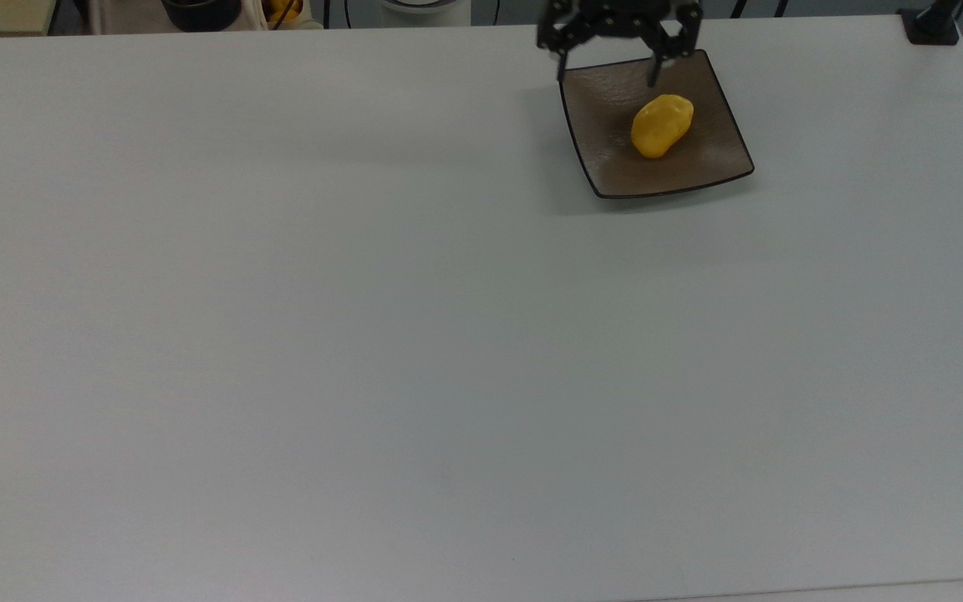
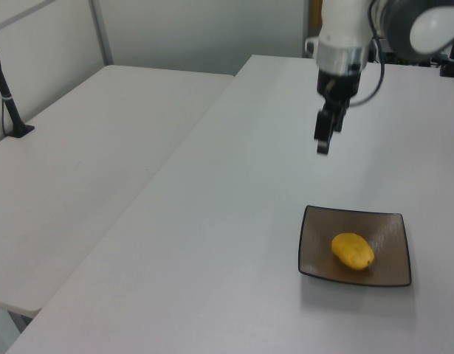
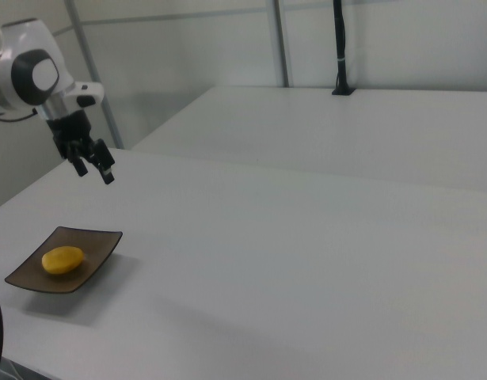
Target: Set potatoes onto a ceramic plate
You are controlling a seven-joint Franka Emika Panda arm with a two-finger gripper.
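Note:
The yellow potato [image 1: 661, 125] lies alone on the square brown ceramic plate [image 1: 615, 171], near the far right of the white table in the top view. My gripper [image 1: 608, 71] hangs open and empty at the plate's far edge. In the left view the gripper [image 2: 322, 144] is well above the table, clear of the potato [image 2: 353, 251] and plate [image 2: 315, 254]. The right view shows the gripper [image 3: 97, 174] raised above and behind the plate [image 3: 97, 247], with the potato [image 3: 62, 260] resting near the plate's middle.
A black clamp base [image 1: 933, 23] sits at the table's far right corner in the top view. Dark containers [image 1: 201, 12] stand beyond the far edge. A second white table [image 2: 86, 147] with a black post [image 2: 9, 103] adjoins on the left view's left.

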